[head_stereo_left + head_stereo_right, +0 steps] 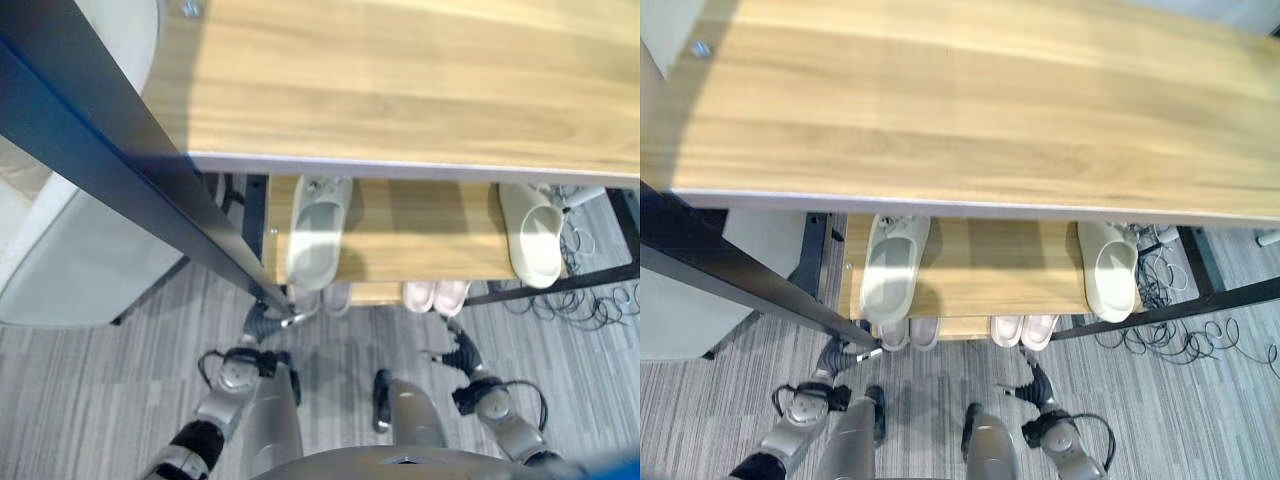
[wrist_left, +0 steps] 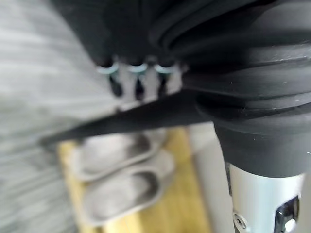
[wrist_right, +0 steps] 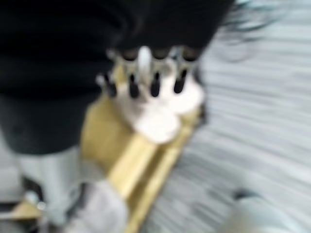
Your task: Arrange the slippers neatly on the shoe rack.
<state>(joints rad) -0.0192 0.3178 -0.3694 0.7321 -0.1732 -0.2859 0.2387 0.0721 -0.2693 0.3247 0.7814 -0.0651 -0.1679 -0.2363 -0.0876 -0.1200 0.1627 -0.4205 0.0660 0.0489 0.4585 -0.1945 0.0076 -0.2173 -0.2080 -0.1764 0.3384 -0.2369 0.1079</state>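
While both hang low, left hand (image 1: 836, 357) and right hand (image 1: 1038, 383) face the shoe rack (image 1: 970, 265)

Pale wood-grain shoe rack (image 1: 970, 110), cream slippers (image 1: 890, 270), pink slippers (image 1: 1023, 329), grey striped floor (image 1: 1180, 410)

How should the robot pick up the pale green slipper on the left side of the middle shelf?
Probably by the heel end of the pale green slipper, reaching in from the front of the shoe rack. That end sticks out toward the robot past the top shelf, which covers the toe. The left hand hangs nearest, below it; fingers could pinch the open rim beside the strap.
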